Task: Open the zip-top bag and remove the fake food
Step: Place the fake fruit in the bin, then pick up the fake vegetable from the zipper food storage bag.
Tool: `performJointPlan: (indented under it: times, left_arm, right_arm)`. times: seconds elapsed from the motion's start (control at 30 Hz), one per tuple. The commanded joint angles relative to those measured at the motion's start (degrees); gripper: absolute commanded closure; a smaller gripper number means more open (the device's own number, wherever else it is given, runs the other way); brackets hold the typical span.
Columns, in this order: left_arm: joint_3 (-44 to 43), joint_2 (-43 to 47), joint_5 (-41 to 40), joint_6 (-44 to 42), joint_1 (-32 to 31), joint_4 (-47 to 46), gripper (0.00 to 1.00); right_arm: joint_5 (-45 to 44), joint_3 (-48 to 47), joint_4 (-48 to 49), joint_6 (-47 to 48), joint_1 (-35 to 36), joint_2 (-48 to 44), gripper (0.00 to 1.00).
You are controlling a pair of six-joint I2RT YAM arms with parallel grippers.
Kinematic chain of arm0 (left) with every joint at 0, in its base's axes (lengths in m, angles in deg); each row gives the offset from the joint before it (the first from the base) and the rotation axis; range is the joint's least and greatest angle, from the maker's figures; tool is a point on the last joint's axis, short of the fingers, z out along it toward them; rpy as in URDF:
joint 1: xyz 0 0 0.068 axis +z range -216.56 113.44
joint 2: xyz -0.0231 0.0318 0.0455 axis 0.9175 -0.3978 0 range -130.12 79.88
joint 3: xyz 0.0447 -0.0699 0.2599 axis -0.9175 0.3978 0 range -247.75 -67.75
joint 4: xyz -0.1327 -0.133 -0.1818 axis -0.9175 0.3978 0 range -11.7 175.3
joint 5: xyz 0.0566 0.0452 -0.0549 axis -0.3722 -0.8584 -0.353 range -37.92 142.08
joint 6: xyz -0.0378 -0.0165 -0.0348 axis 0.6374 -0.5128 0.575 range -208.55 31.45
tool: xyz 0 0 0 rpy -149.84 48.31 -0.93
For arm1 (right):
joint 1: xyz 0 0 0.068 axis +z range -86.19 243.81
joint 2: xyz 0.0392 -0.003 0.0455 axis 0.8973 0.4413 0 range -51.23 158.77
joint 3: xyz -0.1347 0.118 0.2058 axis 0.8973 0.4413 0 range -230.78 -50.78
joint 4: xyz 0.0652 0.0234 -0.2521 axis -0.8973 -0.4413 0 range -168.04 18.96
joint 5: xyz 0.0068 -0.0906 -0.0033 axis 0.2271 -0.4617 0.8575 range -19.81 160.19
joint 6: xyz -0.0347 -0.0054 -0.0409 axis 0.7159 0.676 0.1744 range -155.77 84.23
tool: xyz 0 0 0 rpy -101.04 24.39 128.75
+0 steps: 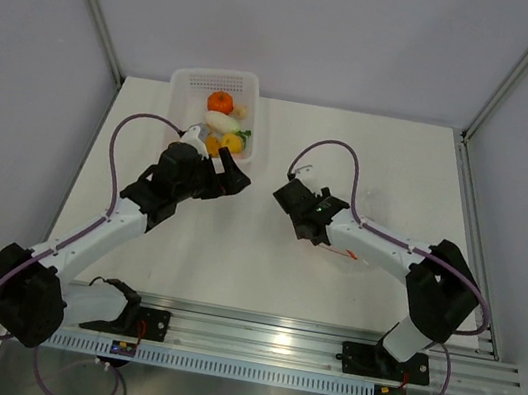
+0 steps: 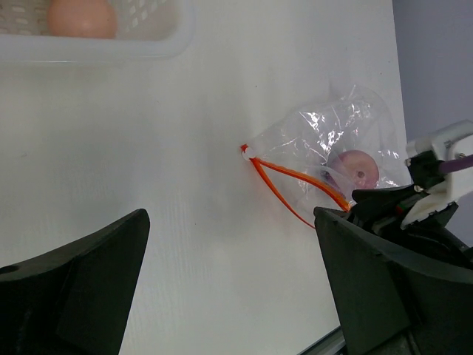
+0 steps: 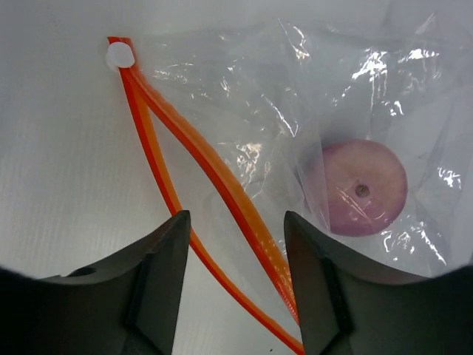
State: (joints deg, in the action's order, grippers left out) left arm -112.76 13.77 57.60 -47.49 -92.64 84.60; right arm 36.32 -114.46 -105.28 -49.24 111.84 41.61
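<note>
The zip-top bag point(image 3: 244, 111) lies on the white table with its red-orange zipper strips point(image 3: 222, 181) spread apart and a white slider point(image 3: 118, 55) at the end. A purple-pink onion-like piece point(image 3: 362, 188) sits inside it. The bag also shows in the left wrist view point(image 2: 325, 148). My right gripper point(image 3: 235, 222) is open just above the bag's mouth, with one zipper strip between the jaws. My left gripper point(image 2: 229, 251) is open and empty over bare table to the left of the bag. In the top view the left gripper point(image 1: 227, 176) is near the basket and the right gripper point(image 1: 295, 208) is mid-table.
A white perforated basket point(image 1: 192, 79) at the back holds an orange ball point(image 1: 220, 102), a white radish-like piece point(image 1: 221, 121) and a yellow piece point(image 1: 232, 141). Its rim point(image 2: 96, 48) shows in the left wrist view. Grey walls enclose the table.
</note>
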Motion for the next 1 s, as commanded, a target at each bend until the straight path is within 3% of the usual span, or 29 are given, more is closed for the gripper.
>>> performJointPlan:
  times: [0.0, 0.17, 0.3, 0.43, 0.7, 0.9, 0.93, 0.97]
  left_arm:
    - [0.8, 2.9, 1.2, -0.7, 0.0, -2.1, 0.03]
    - [1.1, 4.8, 0.6, -1.1, 0.1, -1.6, 0.02]
    - [1.0, 5.8, 0.4, -1.3, 0.4, -0.9, 0.02]
    - [1.3, 6.4, 0.8, -1.1, 1.1, -0.9, 0.02]
    - [4.0, 5.7, 6.5, 1.8, 5.8, -4.3, 0.02]
    - [4.6, 5.8, 6.3, 1.7, 7.0, -4.4, 0.02]
    - [4.7, 5.7, 6.3, 1.7, 7.2, -4.4, 0.02]
    - [4.7, 5.7, 6.3, 1.7, 7.4, -4.4, 0.02]
  right_arm:
    - [-12.4, -5.2, -4.3, -2.2, 2.5, 4.6, 0.4]
    - [-14.7, -8.8, -7.8, -4.4, 3.9, 10.1, 0.62]
    - [-14.9, -10.8, -7.1, -4.1, 4.4, 10.9, 0.87]
    - [-13.8, -11.6, -5.3, -4.5, 4.4, 10.4, 1.0]
    - [-6.8, -14.3, 0.7, -15.1, 4.3, 7.6, 1.0]
    - [2.5, -21.4, 4.2, -23.2, 2.9, 12.3, 1.0]
    - [3.7, -22.4, 4.9, -23.7, 2.4, 13.6, 0.98]
    - [5.7, -24.5, 5.1, -23.7, 2.3, 14.1, 0.87]
